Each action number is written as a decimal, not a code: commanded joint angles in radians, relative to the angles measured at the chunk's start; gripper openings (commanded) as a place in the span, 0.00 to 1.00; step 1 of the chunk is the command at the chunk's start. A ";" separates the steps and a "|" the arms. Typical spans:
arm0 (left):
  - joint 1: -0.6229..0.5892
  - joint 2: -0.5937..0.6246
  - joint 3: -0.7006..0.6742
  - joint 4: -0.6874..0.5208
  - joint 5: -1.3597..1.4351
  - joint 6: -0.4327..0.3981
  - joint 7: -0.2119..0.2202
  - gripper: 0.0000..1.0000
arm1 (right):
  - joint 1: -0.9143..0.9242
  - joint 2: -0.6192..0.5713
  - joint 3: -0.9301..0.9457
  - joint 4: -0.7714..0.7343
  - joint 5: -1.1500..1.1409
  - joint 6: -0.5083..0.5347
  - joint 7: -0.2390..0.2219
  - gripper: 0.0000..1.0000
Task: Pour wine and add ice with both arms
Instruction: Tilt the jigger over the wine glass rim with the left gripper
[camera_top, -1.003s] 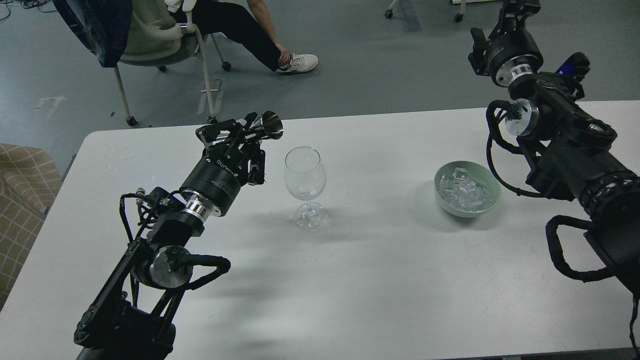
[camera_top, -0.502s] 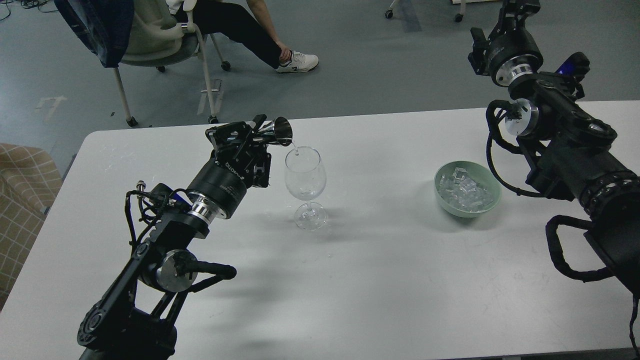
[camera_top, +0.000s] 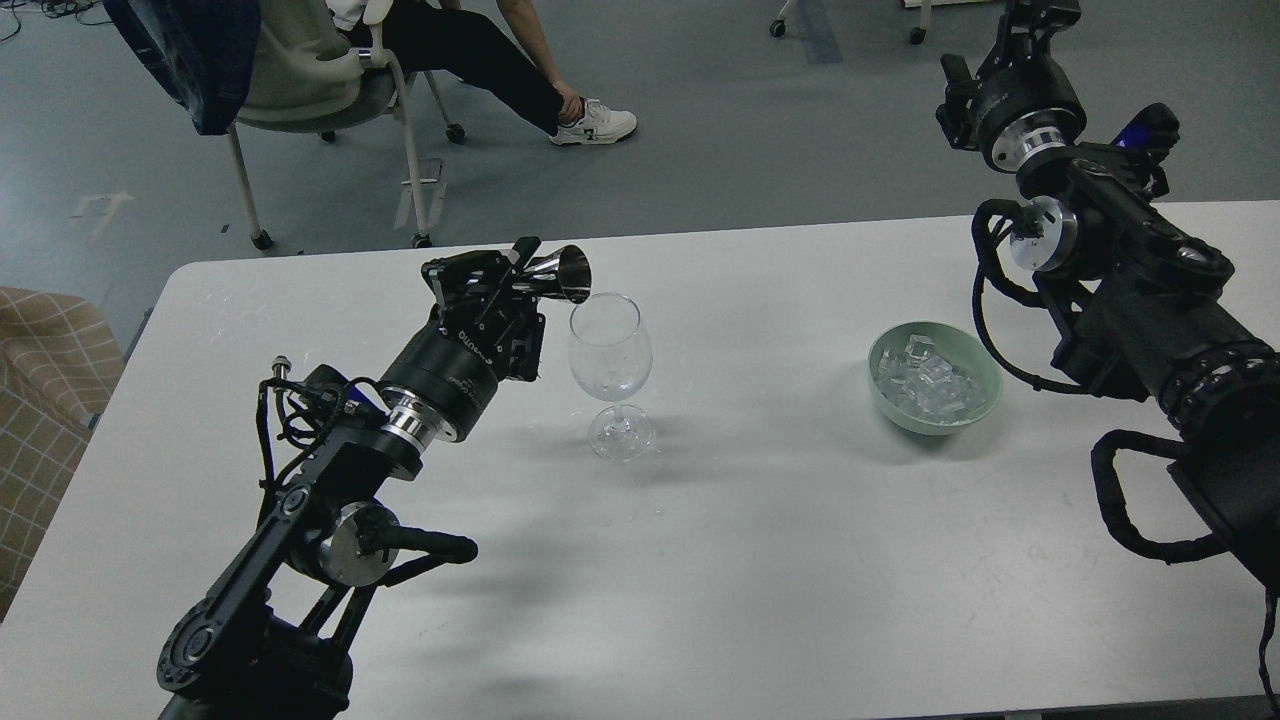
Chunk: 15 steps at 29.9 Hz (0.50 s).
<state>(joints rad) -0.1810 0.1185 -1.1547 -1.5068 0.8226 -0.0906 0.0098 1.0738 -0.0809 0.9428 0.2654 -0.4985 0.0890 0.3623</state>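
Note:
A clear wine glass (camera_top: 610, 350) stands upright on the white table (camera_top: 780, 560). My left gripper (camera_top: 512, 278) is shut on a small metal jigger (camera_top: 562, 274). The jigger is tipped on its side, with its mouth at the glass's left rim. I cannot make out the wine in the glass. The ice (camera_top: 925, 380) is a heap of clear cubes in a mint green bowl (camera_top: 990, 388) to the right of the glass. My right gripper (camera_top: 1040, 12) is raised far behind the bowl at the top edge of the view, and its fingers are cut off.
A seated person's leg and shoe (camera_top: 595, 122) and a wheeled chair (camera_top: 320, 100) are on the floor beyond the table's far edge. A tan checked cushion (camera_top: 45, 400) lies off the table's left edge.
My left gripper moved right toward the glass and tipped the jigger further, bringing its mouth down to the rim. A thin stream showed at the rim half a second ago. The right arm stayed still.

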 joint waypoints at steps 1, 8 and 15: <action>0.003 0.006 0.001 0.003 0.027 -0.001 0.001 0.11 | 0.000 0.000 -0.001 0.000 0.000 0.000 0.001 1.00; -0.017 0.010 0.035 0.003 0.039 0.000 0.002 0.11 | 0.000 0.000 -0.001 0.000 0.000 0.000 0.000 1.00; -0.035 0.030 0.035 0.002 0.069 0.003 0.010 0.11 | 0.000 0.000 -0.001 0.000 0.002 0.000 0.000 1.00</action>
<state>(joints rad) -0.2075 0.1410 -1.1198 -1.5035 0.8757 -0.0880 0.0188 1.0738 -0.0810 0.9418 0.2652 -0.4985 0.0890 0.3624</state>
